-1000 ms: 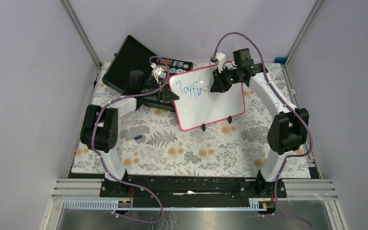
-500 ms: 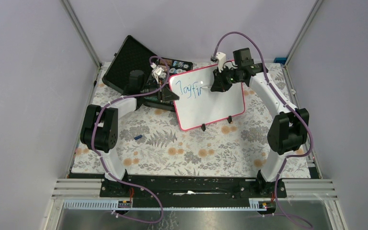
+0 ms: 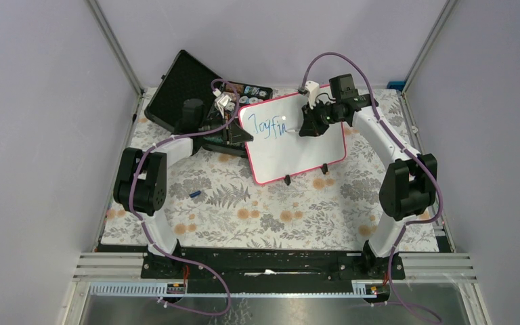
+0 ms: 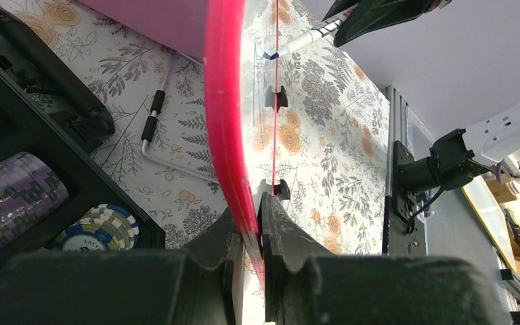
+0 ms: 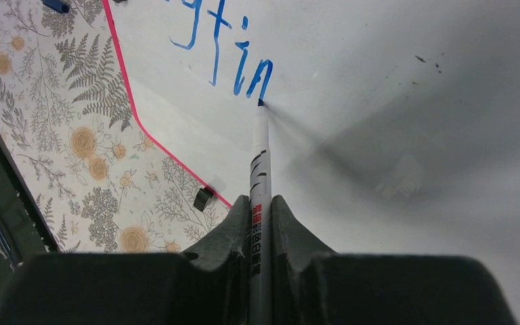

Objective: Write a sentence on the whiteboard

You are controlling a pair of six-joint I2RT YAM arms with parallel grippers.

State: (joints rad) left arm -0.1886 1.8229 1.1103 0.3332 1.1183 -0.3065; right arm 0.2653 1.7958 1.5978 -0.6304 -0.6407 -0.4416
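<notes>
Since a second ago the right gripper (image 3: pixel 304 126) has moved a little toward 6 o'clock, down the board. The blue word on the whiteboard (image 3: pixel 298 152) has gained a stroke and now reads roughly "Joyfin".

Nearest the arm bases, the floral cloth (image 3: pixel 264 210) covers the table, with a small blue object (image 3: pixel 196 194) lying alone at 9 o'clock of its middle, well apart from the board. Further out, two black feet (image 3: pixel 287 179) sit at the board's 6 o'clock edge, touching the cloth.

The whiteboard sits past the middle of the cloth, its pink-red frame tilted with the 3 o'clock end further away. The left gripper (image 4: pixel 249 227) is clamped on the frame at the board's 9 o'clock edge, one finger on each face. The right gripper's fingers are closed tight on a white marker (image 5: pixel 260 156), whose tip touches the board just after the last blue letter. In the top view this wrist hides the board's corner at 1 o'clock.

At 10 o'clock of the board lies the open black case (image 3: pixel 183 81), with stacked chips (image 4: pixel 98 227) in its tray. The left forearm crosses over it.
</notes>
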